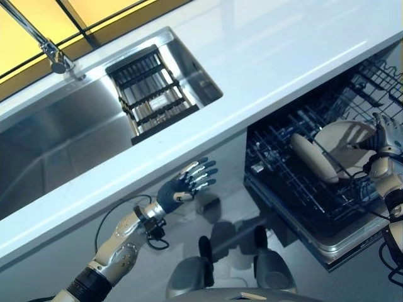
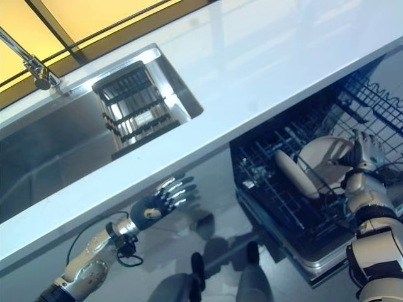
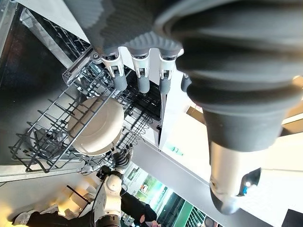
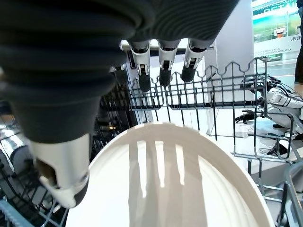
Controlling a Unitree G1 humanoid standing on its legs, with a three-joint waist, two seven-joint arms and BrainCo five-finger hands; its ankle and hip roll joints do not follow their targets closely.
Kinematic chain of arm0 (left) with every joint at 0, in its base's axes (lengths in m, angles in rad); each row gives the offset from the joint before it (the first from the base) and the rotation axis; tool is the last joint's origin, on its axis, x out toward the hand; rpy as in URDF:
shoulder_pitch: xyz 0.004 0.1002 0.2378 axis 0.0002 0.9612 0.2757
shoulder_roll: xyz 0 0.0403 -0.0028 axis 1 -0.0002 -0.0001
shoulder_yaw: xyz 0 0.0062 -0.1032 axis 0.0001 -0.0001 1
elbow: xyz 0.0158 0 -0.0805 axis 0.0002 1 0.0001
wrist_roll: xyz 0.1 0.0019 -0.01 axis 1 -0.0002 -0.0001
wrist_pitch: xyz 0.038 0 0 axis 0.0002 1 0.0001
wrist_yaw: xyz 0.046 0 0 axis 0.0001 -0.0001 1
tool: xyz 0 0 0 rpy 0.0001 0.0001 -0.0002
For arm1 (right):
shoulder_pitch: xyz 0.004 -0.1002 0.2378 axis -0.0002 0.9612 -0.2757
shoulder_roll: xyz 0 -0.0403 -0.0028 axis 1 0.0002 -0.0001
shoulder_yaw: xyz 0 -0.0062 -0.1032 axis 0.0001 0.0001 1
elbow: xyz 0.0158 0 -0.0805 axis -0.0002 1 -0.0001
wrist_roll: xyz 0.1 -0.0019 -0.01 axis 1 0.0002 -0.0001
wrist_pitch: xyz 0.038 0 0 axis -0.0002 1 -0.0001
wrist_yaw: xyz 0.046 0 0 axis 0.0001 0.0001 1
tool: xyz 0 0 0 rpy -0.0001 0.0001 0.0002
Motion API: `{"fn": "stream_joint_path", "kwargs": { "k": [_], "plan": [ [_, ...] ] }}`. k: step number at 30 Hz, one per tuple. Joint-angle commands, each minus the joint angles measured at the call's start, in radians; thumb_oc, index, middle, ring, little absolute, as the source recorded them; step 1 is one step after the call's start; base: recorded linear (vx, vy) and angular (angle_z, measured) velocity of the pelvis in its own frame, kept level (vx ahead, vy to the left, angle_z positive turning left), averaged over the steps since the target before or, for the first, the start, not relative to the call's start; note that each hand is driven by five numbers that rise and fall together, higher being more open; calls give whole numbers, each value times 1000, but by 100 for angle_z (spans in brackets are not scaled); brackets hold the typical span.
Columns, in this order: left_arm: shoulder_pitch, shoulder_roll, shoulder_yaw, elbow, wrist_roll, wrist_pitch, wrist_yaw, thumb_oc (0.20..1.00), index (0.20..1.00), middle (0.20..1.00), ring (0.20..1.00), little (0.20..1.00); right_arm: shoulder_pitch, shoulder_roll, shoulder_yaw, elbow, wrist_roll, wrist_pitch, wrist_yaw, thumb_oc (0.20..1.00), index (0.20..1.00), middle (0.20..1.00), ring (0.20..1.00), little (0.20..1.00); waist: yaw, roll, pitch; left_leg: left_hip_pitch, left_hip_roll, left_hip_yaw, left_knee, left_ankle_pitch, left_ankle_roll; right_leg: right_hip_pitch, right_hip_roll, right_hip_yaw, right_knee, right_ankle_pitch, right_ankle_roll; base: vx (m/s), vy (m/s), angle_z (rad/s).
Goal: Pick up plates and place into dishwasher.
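We see right hand [image 1: 383,139] spread over 2 cream round plates [image 1: 327,148] in black wire dishwasher rack [image 1: 283,182]; left hand [image 1: 186,185] spread, idle below white bench [image 1: 264,69].

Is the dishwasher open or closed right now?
Open. Its dark wire rack is pulled out below the counter, with two pale plates standing on edge in it beside the right hand.

Cream plates [image 1: 340,141], black wire rack [image 1: 283,170], white countertop [image 1: 264,63].

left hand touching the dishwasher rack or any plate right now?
Apart. In the left eye view the left hand hangs open below the counter edge, with bare cabinet front between it and the dishwasher rack holding the plates.
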Motion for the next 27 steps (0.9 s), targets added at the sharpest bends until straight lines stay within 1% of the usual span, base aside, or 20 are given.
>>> {"fn": "stream_joint_path", "kwargs": {
  "k": [1,3,6,10,13,14,16,18,21,22,24,27],
  "plan": [
    [60,-34,26,-38,-52,-56,-7,1000,1000,1000,1000,1000,32,-32,-30,-87,53,-62,-105,1000,1000,1000,1000,1000,-9,-29,-73,-73,-12,-24,114,-41,56,3,1,-5,109,-101,-16,68,44,-6],
    [76,-36,36,-39,-47,-55,0,1000,1000,1000,1000,1000,69,-29,-54,-141,58,-67,-128,1000,1000,1000,1000,1000,-13,-37,-84,-59,-12,-20,107,-44,57,12,2,-2,105,-100,-14,65,36,-5],
    [120,-50,78,-39,-20,-39,20,1000,1000,1000,1000,1000,183,-15,-119,-317,68,-57,-180,1000,1000,1000,1000,1000,-29,-57,-116,-20,-9,-4,86,-52,60,36,4,5,90,-98,-9,92,43,-6],
    [158,-62,113,-23,12,-20,38,1000,1000,1000,1000,1000,317,11,-223,-453,94,-79,-221,1000,1000,1000,1000,1000,-43,-79,-150,18,-9,14,65,-62,66,61,6,10,71,-94,-2,52,33,-2],
    [176,-66,130,-17,42,-15,59,1000,1000,1000,1000,1000,398,42,-309,-516,151,-99,-231,1000,1000,1000,1000,1000,-49,-94,-162,36,-9,23,51,-65,70,72,8,13,62,-91,3,-1,7,-1],
    [181,-70,137,-8,51,-17,62,1000,1000,1000,1000,1000,430,65,-349,-541,201,-106,-229,1000,1000,1000,1000,1000,-54,-100,-167,44,-10,27,44,-66,72,75,8,14,60,-89,6,0,0,0],
    [186,-76,144,12,72,-21,65,1000,1000,1000,1000,1000,471,111,-398,-561,271,-90,-222,1000,1000,1000,1000,1000,-61,-111,-174,56,-12,33,33,-69,76,78,8,17,59,-87,10,0,0,0],
    [186,-81,150,38,104,-29,64,1000,1000,1000,1000,1000,497,155,-440,-563,344,-88,-224,1000,1000,1000,1000,1000,-67,-118,-178,66,-14,40,28,-73,81,79,9,21,60,-83,13,-2,1,-3],
    [191,-86,146,68,129,-13,51,1000,1000,1000,1000,1000,515,198,-477,-568,430,-61,-217,1000,1000,1000,1000,1000,-72,-124,-180,78,-22,44,23,-78,91,83,10,29,56,-78,17,-10,7,-17],
    [190,-89,142,78,135,-6,48,1000,1000,1000,1000,1000,517,209,-482,-568,463,-64,-217,1000,1000,1000,1000,1000,-72,-124,-180,79,-24,44,22,-79,93,83,10,31,57,-77,17,-27,15,-4],
    [187,-95,131,108,157,6,43,1000,1000,1000,1000,1000,527,240,-504,-571,524,-73,-183,1000,1000,1000,1000,1000,-74,-126,-181,81,-28,44,23,-83,98,81,11,33,60,-75,19,-34,7,-1],
    [184,-112,121,165,204,22,44,1000,1000,1000,1000,1000,554,285,-501,-572,588,-97,-148,1000,1000,1000,1000,1000,-81,-129,-181,84,-32,52,25,-87,104,73,11,36,65,-70,23,-11,0,-1]
  ]
}}
